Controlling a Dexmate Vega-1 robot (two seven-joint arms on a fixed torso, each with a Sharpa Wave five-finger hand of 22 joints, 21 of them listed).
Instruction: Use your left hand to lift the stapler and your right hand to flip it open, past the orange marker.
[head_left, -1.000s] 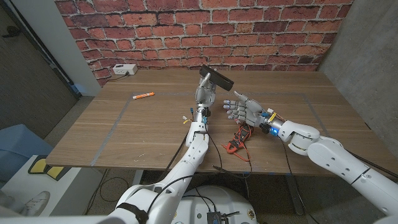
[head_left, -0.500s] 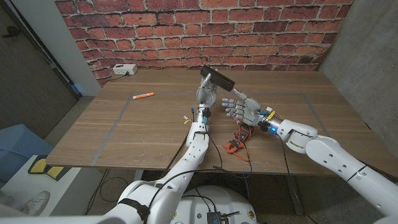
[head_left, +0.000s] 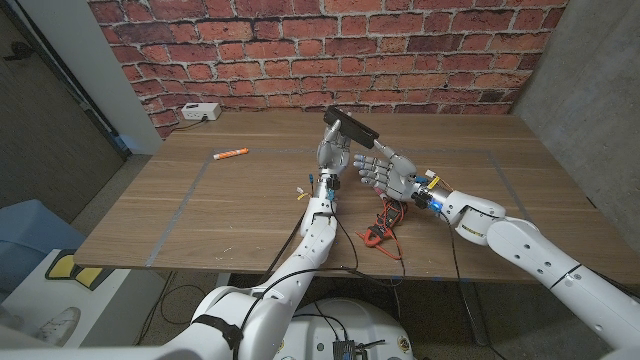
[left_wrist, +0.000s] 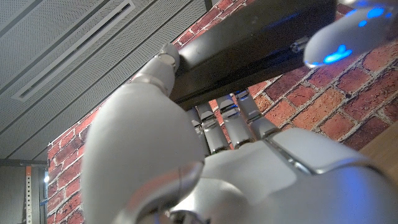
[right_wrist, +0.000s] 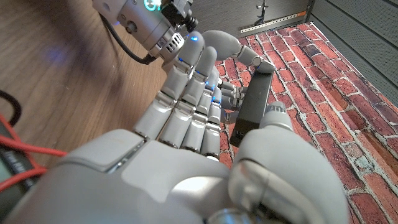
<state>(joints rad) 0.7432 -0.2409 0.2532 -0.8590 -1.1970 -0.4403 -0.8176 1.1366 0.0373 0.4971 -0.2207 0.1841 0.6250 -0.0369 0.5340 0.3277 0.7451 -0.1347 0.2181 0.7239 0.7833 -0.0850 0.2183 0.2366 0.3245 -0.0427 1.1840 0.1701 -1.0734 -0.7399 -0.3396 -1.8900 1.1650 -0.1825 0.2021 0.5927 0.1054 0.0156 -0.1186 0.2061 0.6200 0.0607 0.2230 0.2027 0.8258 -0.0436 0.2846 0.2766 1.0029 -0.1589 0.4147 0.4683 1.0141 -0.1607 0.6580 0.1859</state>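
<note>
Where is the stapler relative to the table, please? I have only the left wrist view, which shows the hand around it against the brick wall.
Observer: In the head view the left hand holds the stapler raised clear of the table, toward its far side.
Operator: Thank you. Where is the right hand?
Observer: The right hand is up beside the left hand with its fingers spread toward it. I cannot tell whether it touches the stapler.
Operator: And the orange marker?
Observer: The orange marker lies on the table off to the robot's left, apart from both hands.
</note>
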